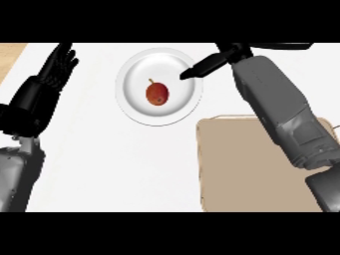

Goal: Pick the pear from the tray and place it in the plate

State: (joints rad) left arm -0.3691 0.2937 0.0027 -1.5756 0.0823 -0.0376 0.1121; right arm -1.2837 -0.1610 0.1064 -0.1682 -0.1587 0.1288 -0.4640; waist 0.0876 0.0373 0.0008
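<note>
Pear (156,93) lies in plate (132,107), stem far, just near-left of my open, empty right hand (215,61).

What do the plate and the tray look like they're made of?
The plate looks like glazed ceramic: white, smooth, with soft shading round its rim. It could also be plastic. The tray looks matte, a flat tan surface without shine, possibly wood or plastic, with a thin wire-like handle at its right side.
</note>
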